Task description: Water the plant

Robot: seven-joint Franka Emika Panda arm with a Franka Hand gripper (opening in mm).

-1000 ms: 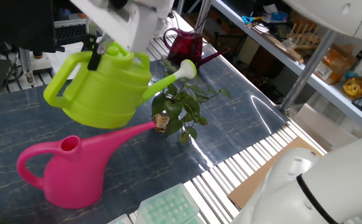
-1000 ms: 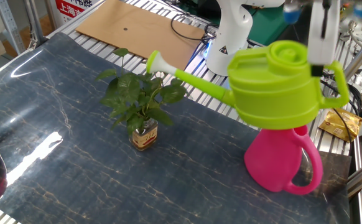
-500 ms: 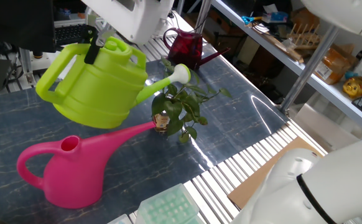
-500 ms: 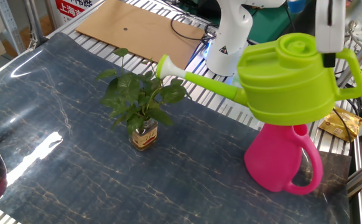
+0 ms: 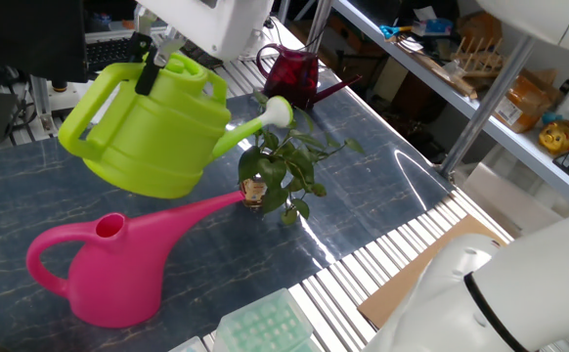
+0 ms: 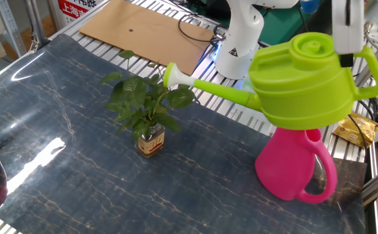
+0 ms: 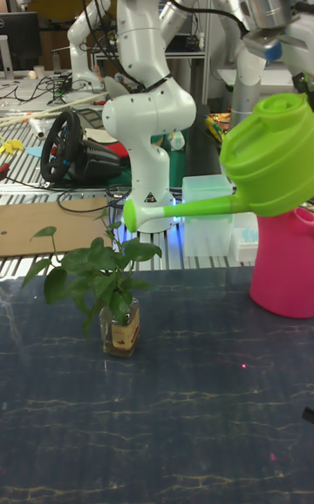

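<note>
Gripper (image 5: 151, 70) clamped on the handle of the big lime-green plastic watering can (image 5: 148, 127) should keep the tilt slow so its white rose (image 6: 173, 76) stays above the small leafy sprig plant in its brown labelled jar (image 6: 149, 117) mid-table beside the pink can's (image 5: 99, 264) spout; versus 1 s earlier, rose sits lower and closer over leaves.

Arm raised high, wrist pointing down, tool (image 6: 345, 60) clamped on watering can (image 6: 302, 81) handle, can airborne.

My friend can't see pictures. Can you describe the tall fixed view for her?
A robot claw holds a lime-green watering can in the air, its spout tipped over a small leafy plant in a jar. A pink watering can stands behind.
</note>
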